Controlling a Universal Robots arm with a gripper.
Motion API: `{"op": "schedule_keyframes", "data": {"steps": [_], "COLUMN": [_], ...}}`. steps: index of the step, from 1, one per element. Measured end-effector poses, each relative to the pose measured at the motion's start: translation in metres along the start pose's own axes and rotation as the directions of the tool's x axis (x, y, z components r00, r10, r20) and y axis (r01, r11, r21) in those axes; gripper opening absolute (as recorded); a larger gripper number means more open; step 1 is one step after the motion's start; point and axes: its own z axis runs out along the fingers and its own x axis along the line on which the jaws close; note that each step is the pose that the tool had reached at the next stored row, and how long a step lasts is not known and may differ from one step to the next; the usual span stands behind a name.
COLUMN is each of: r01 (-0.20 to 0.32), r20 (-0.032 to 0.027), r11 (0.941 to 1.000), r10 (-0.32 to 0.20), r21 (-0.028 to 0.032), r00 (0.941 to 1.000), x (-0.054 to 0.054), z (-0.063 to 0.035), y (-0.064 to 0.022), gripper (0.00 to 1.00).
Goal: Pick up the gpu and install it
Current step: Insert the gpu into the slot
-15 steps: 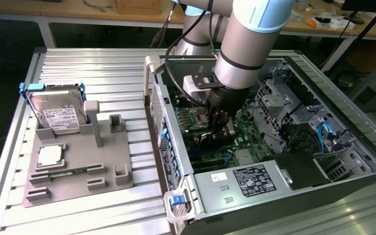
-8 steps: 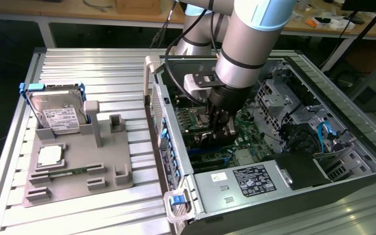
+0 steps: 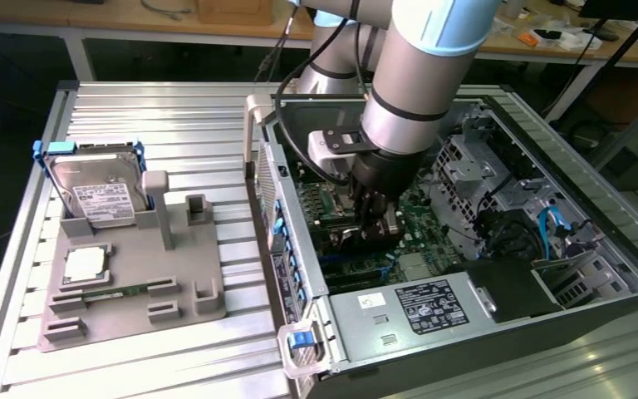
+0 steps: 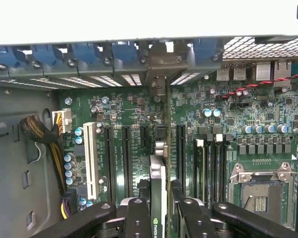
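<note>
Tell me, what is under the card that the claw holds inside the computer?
Under the gpu, held edge-on in the gripper, lies the green motherboard with long black slots either side. What sits directly beneath is covered by the card itself.

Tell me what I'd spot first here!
A big grey robot arm reaches down into the open metal computer case. Its end effector grips a thin dark graphics card edge-on over the green motherboard. A silver hard drive with blue frame sits at the exterior view's left.
</note>
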Motion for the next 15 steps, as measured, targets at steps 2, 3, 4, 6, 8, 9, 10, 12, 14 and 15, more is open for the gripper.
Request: {"op": "schedule_keyframes", "data": {"steps": [2,3,4,6,8,9,10,12,14,15], "r01": [0.0,0.0,0.0,0.0,0.0,0.0,0.0,0.0,0.0,0.0], "r20": [0.0001,0.0001,0.0001,0.0,-0.0001,0.0003,0.0002,-0.0003,-0.0003,-0.0001], "r11": [1.0,1.0,1.0,1.0,1.0,1.0,1.0,1.0,1.0,1.0], "r10": [0.0,0.0,0.0,0.0,0.0,0.0,0.0,0.0,0.0,0.0], "r21": [0.0,0.0001,0.0,0.0001,0.0,0.0003,0.0003,0.0001,0.0002,0.0003], "r00": [1.0,1.0,1.0,1.0,1.0,1.0,1.0,1.0,1.0,1.0], "x": [-0.0009,-0.0009,-0.0009,-0.001,-0.001,-0.0011,-0.0011,-0.001,-0.001,-0.0011], "z": [0.0003,0.0004,0.0004,0.0005,0.0008,0.0016,0.0023,0.0037,0.0049,0.0052], "y": [0.0,0.0,0.0,0.0,0.0,0.0,0.0,0.0001,0.0002,0.0002], "gripper": [0.27,0.27,0.27,0.27,0.27,0.27,0.27,0.27,0.27,0.27]}}
